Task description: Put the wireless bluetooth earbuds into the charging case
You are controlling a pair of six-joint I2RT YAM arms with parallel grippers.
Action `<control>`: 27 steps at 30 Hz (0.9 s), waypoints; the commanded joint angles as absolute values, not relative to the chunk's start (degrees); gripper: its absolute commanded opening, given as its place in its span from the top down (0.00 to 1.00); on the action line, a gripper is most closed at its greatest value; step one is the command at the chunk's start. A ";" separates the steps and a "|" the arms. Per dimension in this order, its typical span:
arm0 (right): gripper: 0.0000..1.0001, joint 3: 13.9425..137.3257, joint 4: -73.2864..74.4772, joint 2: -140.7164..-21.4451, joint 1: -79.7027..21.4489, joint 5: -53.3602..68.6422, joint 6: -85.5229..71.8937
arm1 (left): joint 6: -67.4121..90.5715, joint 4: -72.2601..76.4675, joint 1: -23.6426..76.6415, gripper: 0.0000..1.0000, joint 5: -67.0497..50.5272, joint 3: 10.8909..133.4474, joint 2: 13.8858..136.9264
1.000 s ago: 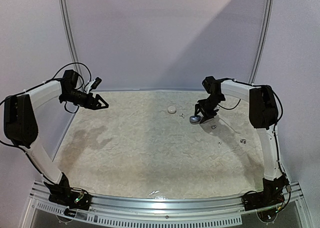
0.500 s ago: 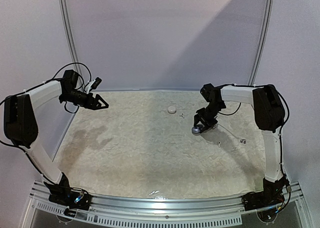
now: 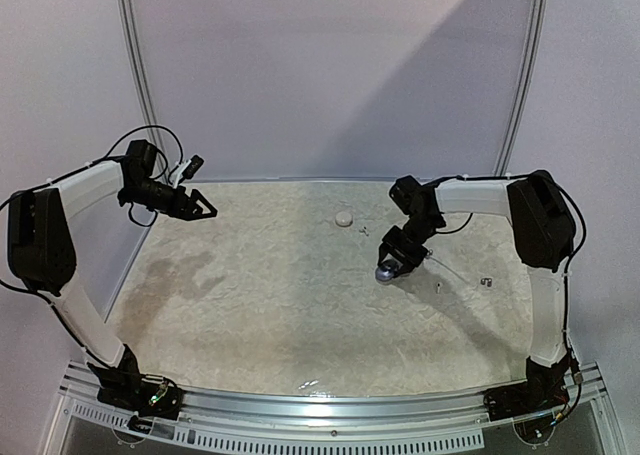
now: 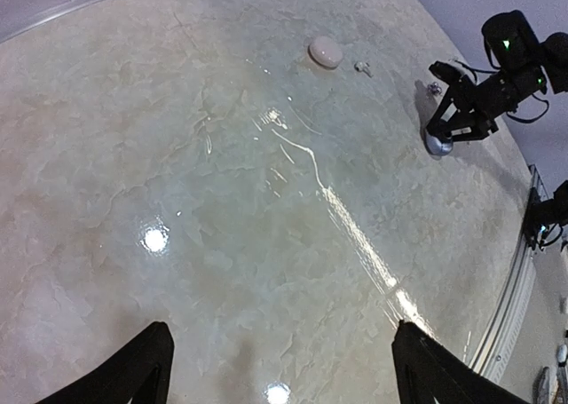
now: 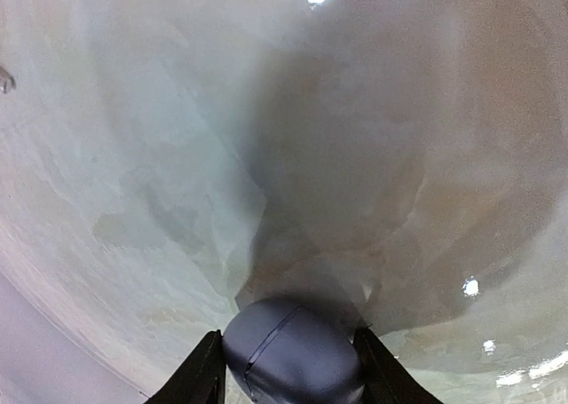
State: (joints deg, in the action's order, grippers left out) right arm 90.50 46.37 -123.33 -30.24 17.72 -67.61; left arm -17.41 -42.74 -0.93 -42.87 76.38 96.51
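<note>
My right gripper [image 3: 388, 268] is shut on a dark grey oval charging case [image 3: 385, 273], closed, with its seam showing in the right wrist view [image 5: 291, 351]. It holds the case low over the table's right middle. Tiny grey earbuds lie on the table: one [image 3: 360, 229] beside a white round case [image 3: 344, 217], and two more [image 3: 438, 288] [image 3: 486, 282] to the right of the gripper. My left gripper [image 3: 205, 210] is open and empty, held above the far left of the table. The left wrist view shows the white case [image 4: 326, 51], an earbud [image 4: 361, 67] and the held case [image 4: 437, 145].
The pale marbled table [image 3: 280, 305] has a metal rail along its near edge [image 3: 330, 410]. A flat pale wall stands behind it. A small object, maybe an earbud, shows at the left edge of the right wrist view [image 5: 5, 80].
My right gripper has carried the dark case toward the near left, away from the back edge, and lower over the table. The left arm has not moved.
</note>
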 commanded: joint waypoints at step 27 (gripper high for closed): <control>0.74 79.58 28.57 -111.79 -38.48 12.06 -38.77 | -23.13 -45.65 8.69 0.15 -40.06 69.30 85.47</control>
State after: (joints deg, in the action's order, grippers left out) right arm 80.42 32.77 -116.68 -36.45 13.72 -45.15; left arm -20.97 -44.73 6.57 -40.91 71.40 87.57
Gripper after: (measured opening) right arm 0.446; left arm 0.853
